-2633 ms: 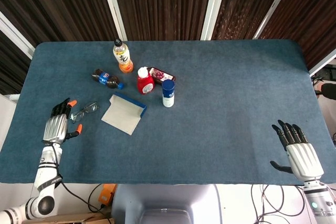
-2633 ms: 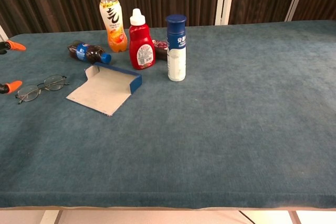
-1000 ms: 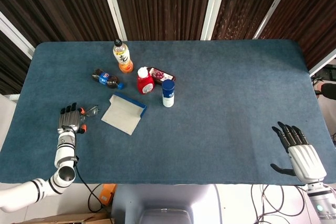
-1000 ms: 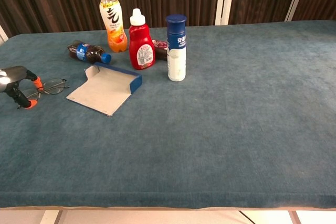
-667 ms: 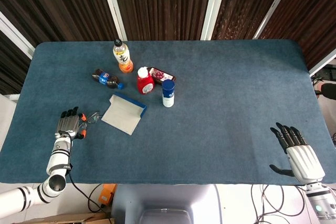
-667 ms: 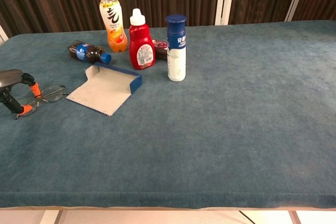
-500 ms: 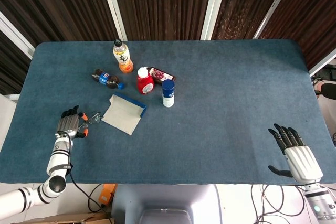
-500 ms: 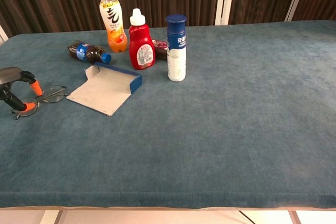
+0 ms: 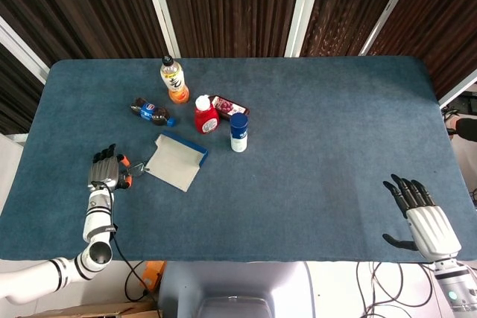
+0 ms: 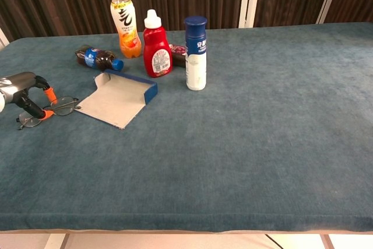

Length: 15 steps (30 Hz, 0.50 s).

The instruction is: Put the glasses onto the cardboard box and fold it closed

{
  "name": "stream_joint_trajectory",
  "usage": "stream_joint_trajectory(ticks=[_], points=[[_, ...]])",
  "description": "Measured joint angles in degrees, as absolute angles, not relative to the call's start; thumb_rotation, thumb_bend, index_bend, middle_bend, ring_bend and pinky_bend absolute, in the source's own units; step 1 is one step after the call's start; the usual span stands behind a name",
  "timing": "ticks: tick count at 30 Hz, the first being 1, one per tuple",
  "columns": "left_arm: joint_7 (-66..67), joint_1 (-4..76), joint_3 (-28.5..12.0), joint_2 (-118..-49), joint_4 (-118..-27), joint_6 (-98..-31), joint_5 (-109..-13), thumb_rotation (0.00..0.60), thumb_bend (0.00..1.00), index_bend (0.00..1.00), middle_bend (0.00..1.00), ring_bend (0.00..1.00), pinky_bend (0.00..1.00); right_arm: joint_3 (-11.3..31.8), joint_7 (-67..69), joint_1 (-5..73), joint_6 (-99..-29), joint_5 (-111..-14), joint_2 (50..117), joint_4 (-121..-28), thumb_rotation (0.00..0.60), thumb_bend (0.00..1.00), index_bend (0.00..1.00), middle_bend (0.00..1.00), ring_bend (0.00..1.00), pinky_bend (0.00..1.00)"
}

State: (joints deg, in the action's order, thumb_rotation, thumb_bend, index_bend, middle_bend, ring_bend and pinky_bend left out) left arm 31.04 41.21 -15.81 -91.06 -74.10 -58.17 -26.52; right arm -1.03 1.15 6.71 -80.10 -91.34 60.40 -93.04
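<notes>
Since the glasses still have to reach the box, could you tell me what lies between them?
Nothing: in the chest view only bare blue table separates the glasses, between the left hand's open fingers, from the cardboard box.

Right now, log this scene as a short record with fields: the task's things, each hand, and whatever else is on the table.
glasses: on the table, just left of the box, not yet on it
cardboard box: unfolded, lying flat, blue flap raised at its far edge
left hand: fingers apart around the glasses
right hand: near the table's front right corner, fingers spread, holding nothing
standing behind box: orange drink bottle, red squeeze bottle, blue-capped white bottle
lying behind box: small cola bottle
</notes>
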Motion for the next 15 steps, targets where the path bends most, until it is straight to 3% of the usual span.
stream_joint_trajectory(ticks=[7,15], points=[[32.4,41.5,-15.9,-92.2,-72.5,-59.4,-26.1,0.600,0.34,0.43,0.00,0.00,0.02,-1.0,1.6,6.6,-80.4,-91.4,60.2,-93.0,0.600,0.25,0.00,0.00,0.00,0.00],[34.9,41.9,-15.7,-93.0,-70.8,-59.2,-24.7,0.600,0.44,0.52,0.01,0.00,0.02,-1.1,1.3,6.6,-80.3,-91.5,60.3,-93.0,0.600,0.25,0.00,0.00,0.00,0.00]])
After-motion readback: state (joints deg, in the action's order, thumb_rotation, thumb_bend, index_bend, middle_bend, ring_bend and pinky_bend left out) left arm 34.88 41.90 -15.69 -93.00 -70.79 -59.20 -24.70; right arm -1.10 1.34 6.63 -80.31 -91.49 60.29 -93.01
